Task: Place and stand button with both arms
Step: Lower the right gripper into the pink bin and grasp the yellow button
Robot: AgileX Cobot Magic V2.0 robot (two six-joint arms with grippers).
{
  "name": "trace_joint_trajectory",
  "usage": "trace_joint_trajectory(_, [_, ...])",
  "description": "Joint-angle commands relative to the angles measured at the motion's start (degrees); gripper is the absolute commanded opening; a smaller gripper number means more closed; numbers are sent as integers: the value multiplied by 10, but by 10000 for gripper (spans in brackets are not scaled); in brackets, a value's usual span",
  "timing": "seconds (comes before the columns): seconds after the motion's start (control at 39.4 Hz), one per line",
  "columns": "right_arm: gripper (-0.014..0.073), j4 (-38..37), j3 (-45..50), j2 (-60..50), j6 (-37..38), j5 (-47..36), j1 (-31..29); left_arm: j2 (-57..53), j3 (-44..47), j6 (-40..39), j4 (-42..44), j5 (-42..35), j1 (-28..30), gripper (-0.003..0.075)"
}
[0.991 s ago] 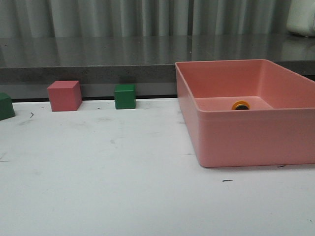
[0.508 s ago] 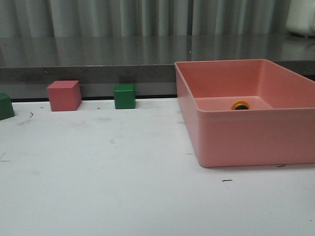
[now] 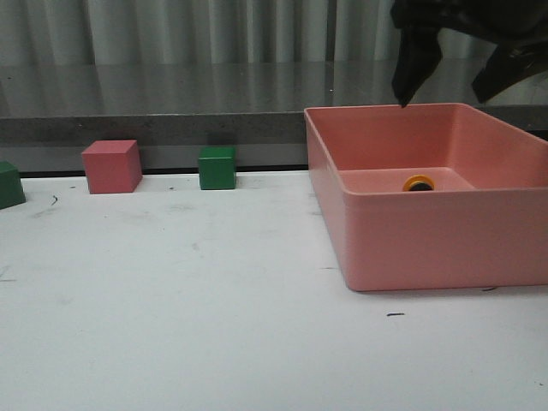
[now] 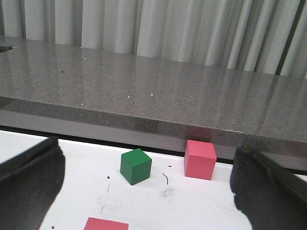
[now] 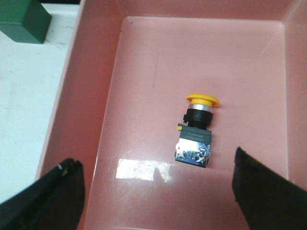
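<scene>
The button (image 5: 195, 136) lies on its side on the floor of the pink bin (image 5: 134, 96), yellow cap toward the far wall and bluish bottom toward the camera. From the front, only the yellow cap and part of the black collar of the button (image 3: 419, 183) peek over the bin (image 3: 428, 240) wall. My right gripper (image 3: 449, 86) hangs open above the bin's back edge; in its wrist view the right gripper (image 5: 158, 196) has wide-apart fingers and the button sits between and beyond them, untouched. My left gripper (image 4: 148, 191) is open over the table with nothing in it, and is out of the front view.
A pink cube (image 3: 112, 166) and a green cube (image 3: 217, 168) stand by the grey ledge (image 3: 171, 128) at the back, with another green cube (image 3: 10, 185) at the left edge. The left wrist view shows a green cube (image 4: 136, 166), a pink cube (image 4: 200, 159) and a pink block (image 4: 105, 224).
The right gripper has come into the front view at the top right, above the bin's back edge. The button and the cubes have not moved.
</scene>
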Motion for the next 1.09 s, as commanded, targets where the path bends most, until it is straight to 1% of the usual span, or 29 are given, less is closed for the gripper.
trace_joint_trajectory(0.0, [641, -2, -55, 20, 31, 17, -7, 8, -20, -3, -3, -49, -4, 672])
trace_joint_trajectory(0.2, [641, -5, -138, 122, 74, 85, -20, 8, -20, -3, -3, -49, -4, 672])
trace_joint_trajectory(0.38, [641, -7, -190, 195, 93, 96, -23, 8, -20, -3, -3, -49, -4, 672])
trace_joint_trajectory(0.58, [641, -7, -210, 243, 96, 102, -23, 8, -20, -3, -3, -49, -4, 672])
trace_joint_trajectory(0.84, [638, -7, -216, 263, 98, 104, -23, 8, -20, -3, -3, -49, -4, 672])
trace_joint_trajectory(0.89, [613, -7, -216, 263, 98, 107, -23, 8, -20, -3, -3, -49, -4, 672])
trace_joint_trajectory(0.94, [561, -7, -218, 263, 98, 112, -23, 8, -20, -3, -3, -49, -4, 672])
trace_joint_trajectory(1.07, [375, -8, -222, 262, 98, 123, -24, 8, -20, -3, -3, -49, -4, 672])
